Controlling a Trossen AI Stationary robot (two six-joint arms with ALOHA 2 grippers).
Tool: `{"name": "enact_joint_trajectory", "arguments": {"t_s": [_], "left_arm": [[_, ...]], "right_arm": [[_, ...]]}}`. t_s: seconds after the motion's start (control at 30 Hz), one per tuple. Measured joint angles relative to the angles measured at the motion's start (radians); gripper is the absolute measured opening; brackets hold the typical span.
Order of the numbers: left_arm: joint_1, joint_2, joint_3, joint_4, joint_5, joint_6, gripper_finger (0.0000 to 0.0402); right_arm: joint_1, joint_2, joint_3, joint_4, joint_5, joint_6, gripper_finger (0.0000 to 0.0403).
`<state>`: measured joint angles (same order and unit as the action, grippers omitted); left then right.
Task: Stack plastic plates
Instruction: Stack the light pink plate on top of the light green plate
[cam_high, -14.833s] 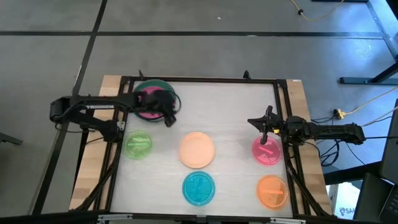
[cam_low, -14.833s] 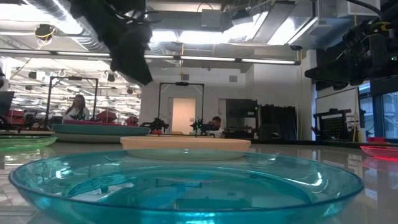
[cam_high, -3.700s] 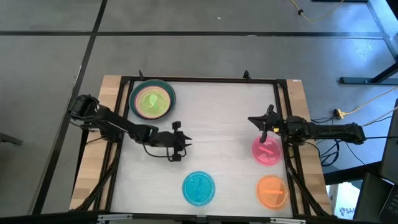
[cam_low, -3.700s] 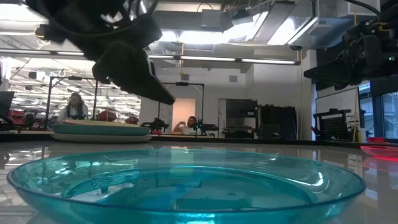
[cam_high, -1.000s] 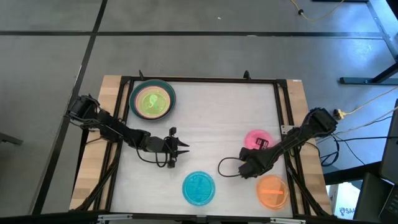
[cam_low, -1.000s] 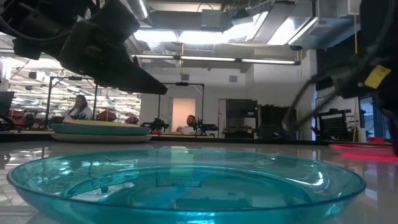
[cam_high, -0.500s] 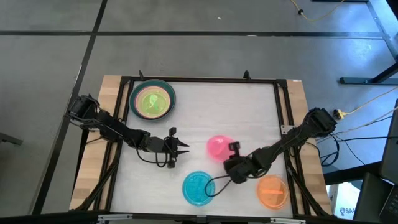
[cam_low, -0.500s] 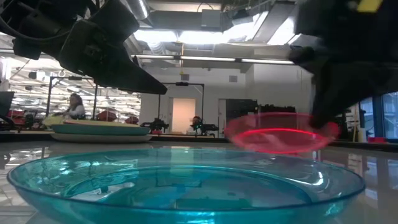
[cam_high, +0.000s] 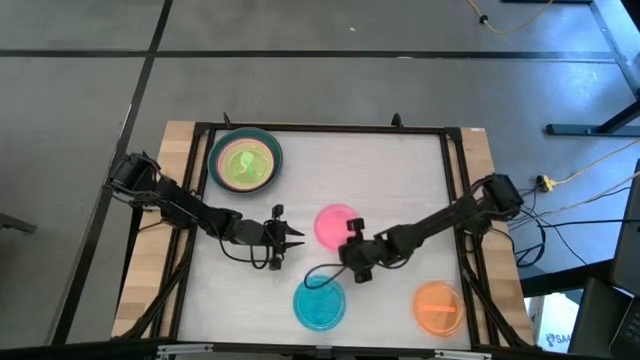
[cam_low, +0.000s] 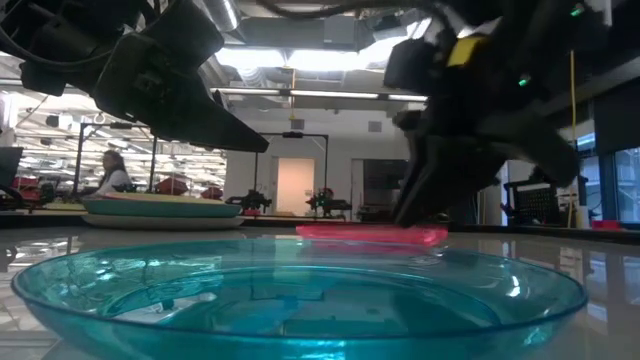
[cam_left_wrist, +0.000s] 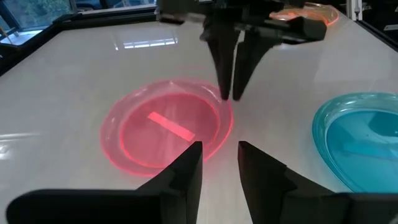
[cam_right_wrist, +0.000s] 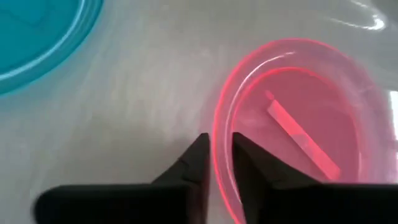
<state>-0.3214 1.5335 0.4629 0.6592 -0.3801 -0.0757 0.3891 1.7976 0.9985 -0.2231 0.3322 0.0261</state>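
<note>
Here the pink plate's (cam_high: 334, 225) rim sits between the right jaws (cam_high: 352, 235).

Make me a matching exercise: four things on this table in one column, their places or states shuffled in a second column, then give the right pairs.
Things:
1. pink plate
2. cyan plate
3. orange plate
4. light green plate

Places or states:
A. on top of the stack at the far left corner
B. alone at the near right corner
C. rim between the right gripper's opening jaws
D. at the near edge, mid-table

Pairs: 1-C, 2-D, 3-B, 4-A
</note>
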Motion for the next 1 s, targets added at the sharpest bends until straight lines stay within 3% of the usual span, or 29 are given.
{"name": "enact_joint_trajectory", "arguments": {"t_s": [0.2,0.33,0.47,0.63,0.87,1.0], "left_arm": [[0.000,0.000,0.000,0.001,0.000,0.000,0.0096],[0.005,0.002,0.006,0.005,0.044,0.040,0.0096],[0.017,0.037,0.046,0.008,0.104,0.115,0.0096],[0.035,0.145,0.153,-0.011,0.144,0.186,0.0096],[0.057,0.321,0.362,-0.231,0.187,0.218,0.0096],[0.062,0.403,0.445,-0.303,0.198,0.239,0.0096]], "right_arm": [[-0.031,-0.013,0.034,-0.025,-0.093,0.028,0.0131],[-0.008,-0.078,0.046,-0.074,-0.134,0.051,0.0157],[0.051,-0.144,0.012,-0.034,-0.130,0.052,0.0162],[0.103,-0.198,-0.115,0.179,-0.094,0.020,0.0155],[0.109,-0.213,-0.263,0.517,-0.169,0.040,0.0150],[0.106,-0.213,-0.314,0.573,-0.153,0.037,0.0150]]}}
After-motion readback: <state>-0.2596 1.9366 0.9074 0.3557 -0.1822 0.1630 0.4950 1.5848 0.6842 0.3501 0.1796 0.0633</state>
